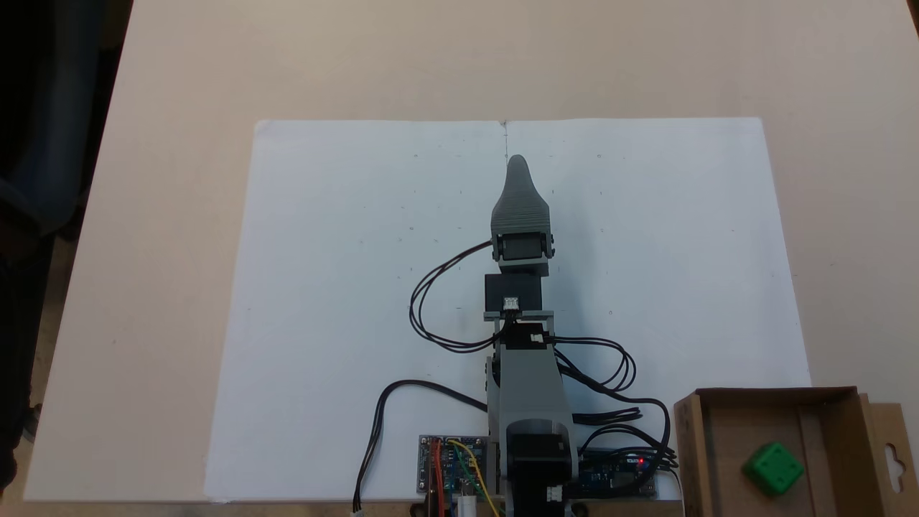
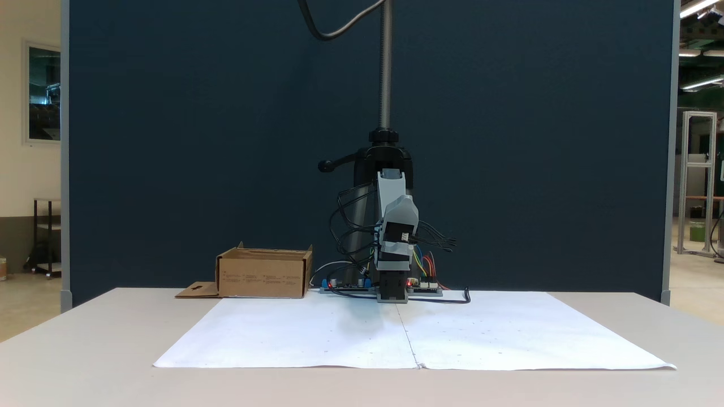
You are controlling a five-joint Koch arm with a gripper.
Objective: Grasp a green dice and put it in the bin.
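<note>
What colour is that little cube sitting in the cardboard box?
Bright green dice, seen best in a fixed view looking down into the bin.

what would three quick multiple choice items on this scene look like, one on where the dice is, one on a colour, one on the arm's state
1. Where is the green dice?
A. on the white paper
B. inside the bin
C. between the gripper's tips

2. What colour is the sheet under the arm?
A. white
B. red
C. black

3. What is the gripper carrying?
A. the bin
B. the dice
C. nothing

Answers:
1 B: the downward-looking fixed view shows the dice lying on the box floor.
2 A: the paper is white in both fixed views.
3 C: the gripper hangs over the paper, far from the dice, with nothing at its tip; whether it is open or shut cannot be told.
</note>
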